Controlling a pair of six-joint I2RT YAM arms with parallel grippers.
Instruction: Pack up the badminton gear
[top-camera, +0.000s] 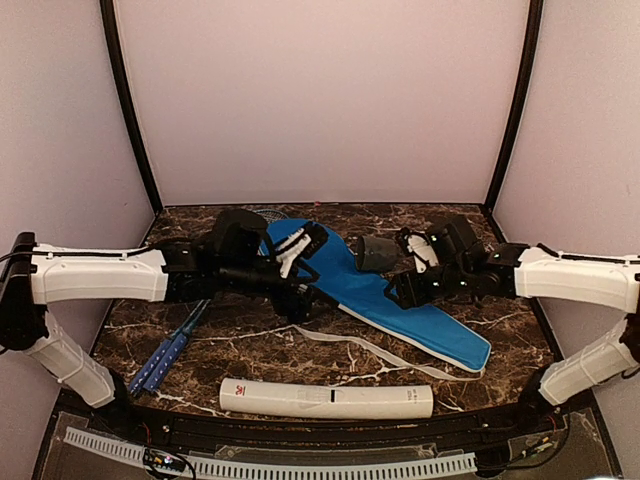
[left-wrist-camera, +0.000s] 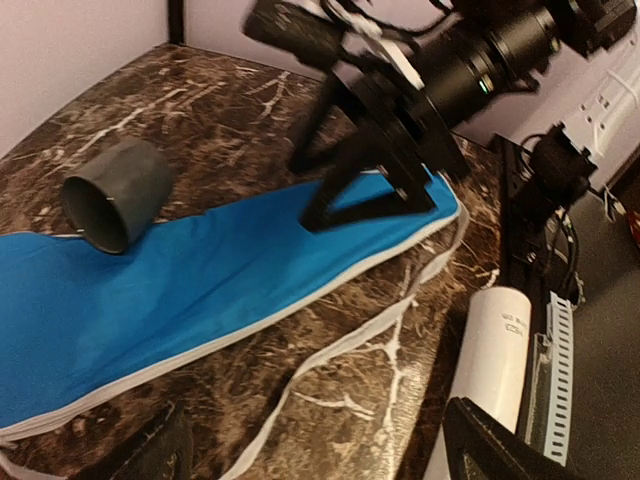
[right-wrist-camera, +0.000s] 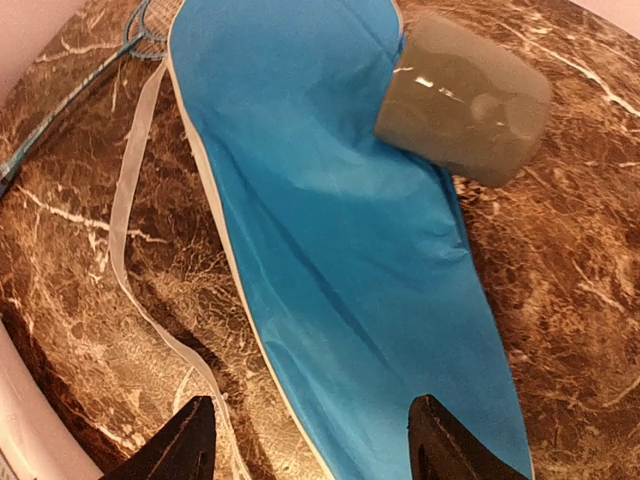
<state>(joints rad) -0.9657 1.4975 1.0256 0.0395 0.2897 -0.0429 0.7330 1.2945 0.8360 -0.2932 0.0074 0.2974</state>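
Observation:
The blue zip bag (top-camera: 385, 305) lies flat and slantwise across the table, its white strap (top-camera: 370, 352) trailing toward the front. A dark cap (top-camera: 372, 253) lies on its side at the bag's far edge. The long white tube (top-camera: 326, 399) rests near the front edge. Blue racket handles (top-camera: 165, 358) lie at front left, the shafts running under the left arm. My left gripper (left-wrist-camera: 320, 455) hovers open over the strap (left-wrist-camera: 330, 355) beside the bag (left-wrist-camera: 150, 290). My right gripper (right-wrist-camera: 320, 450) hangs open over the bag's (right-wrist-camera: 340, 230) white-trimmed edge. No shuttlecocks are in view.
The two arms face each other over the bag: the left gripper (top-camera: 305, 290), the right gripper (top-camera: 400, 292). The cap's open end (left-wrist-camera: 495, 350) lies just right of the left fingers. A racket shaft (right-wrist-camera: 80, 85) runs left of the strap. Walls close the back and sides.

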